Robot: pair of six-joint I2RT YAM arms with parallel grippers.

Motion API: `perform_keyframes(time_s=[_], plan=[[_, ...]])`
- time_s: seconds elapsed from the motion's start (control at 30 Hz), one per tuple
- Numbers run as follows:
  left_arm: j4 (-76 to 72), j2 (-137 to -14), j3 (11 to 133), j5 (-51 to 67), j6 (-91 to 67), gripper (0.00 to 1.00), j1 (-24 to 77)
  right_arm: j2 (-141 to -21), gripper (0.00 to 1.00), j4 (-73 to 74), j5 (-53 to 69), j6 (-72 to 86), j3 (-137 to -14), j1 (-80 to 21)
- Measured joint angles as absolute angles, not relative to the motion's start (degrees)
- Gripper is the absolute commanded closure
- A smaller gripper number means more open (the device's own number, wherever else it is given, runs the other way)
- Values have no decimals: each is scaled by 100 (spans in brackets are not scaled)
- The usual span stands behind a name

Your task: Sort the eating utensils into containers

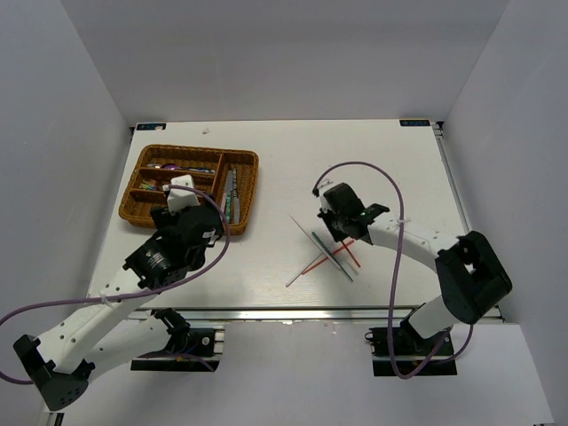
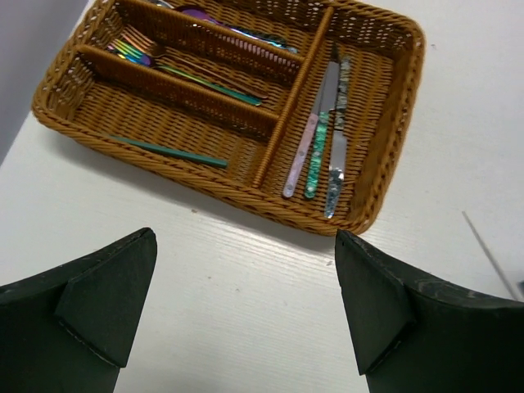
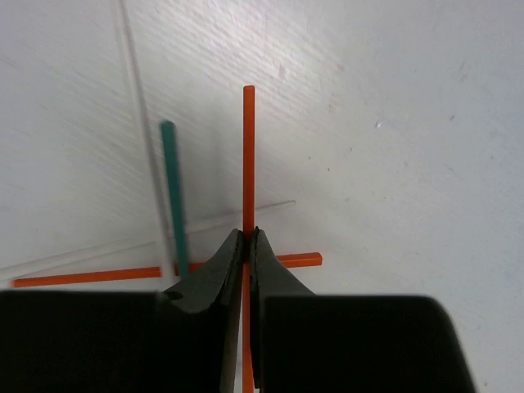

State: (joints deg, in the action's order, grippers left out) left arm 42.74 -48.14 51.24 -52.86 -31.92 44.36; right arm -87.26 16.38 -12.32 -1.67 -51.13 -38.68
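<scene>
The brown wicker tray [image 1: 244,191] stands at the far left of the table. In the left wrist view its rim [image 2: 385,188] is near, with knives [image 2: 323,139] in the right section, forks [image 2: 180,70], spoons [image 2: 237,33] and a green chopstick [image 2: 168,150] in the long sections. My left gripper [image 2: 246,303] is open and empty over the tray's front edge in the top view [image 1: 191,220]. My right gripper [image 3: 248,233] is shut on an orange chopstick [image 3: 248,155]. A second orange chopstick [image 3: 82,277] lies crosswise under it. A green chopstick [image 3: 173,196] and a pale grey one [image 3: 135,106] lie beside it.
In the top view the loose chopsticks [image 1: 312,264] cross in a small pile at mid-table under the right gripper [image 1: 342,235]. White walls close in the table on three sides. Purple cables loop over both arms.
</scene>
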Motion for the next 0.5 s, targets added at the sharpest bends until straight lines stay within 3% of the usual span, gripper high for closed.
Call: perform_keyframes(time_s=[0.2,0.33,0.5], plan=[[3715,-4552,5105,-4316,-3463,2,4436,-7907,100,1271,-43,436,-5688,-3865],[2342,-4276,4644,-2928,-4007,2,4436,-7384,100,193,1400,1094,-5531,-3900],[779,-4466,4180,-1737,-4657,2,4438,-7496,100,-401,2213,1605,-5581,-4174]])
